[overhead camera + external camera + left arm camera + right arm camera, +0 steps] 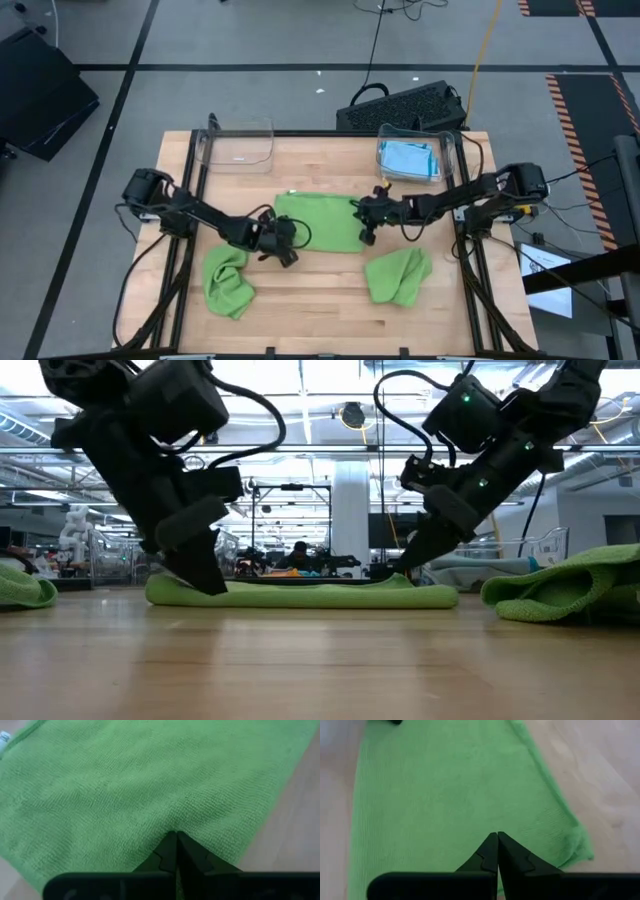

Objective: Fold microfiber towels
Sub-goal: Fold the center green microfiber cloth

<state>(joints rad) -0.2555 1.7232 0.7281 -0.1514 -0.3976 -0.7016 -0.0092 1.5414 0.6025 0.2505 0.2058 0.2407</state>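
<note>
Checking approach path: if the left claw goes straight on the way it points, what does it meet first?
The flat lime green microfiber towel; the shut left claw already looks down at it, probably touching.

The wooden tabletop (320,310) carries a flat lime green towel (318,222) at its middle, with a crumpled green towel (226,281) near the front left and another (399,275) front right. At its far edge stand an empty clear bin (237,145) and a clear bin of blue towels (410,158).
</note>
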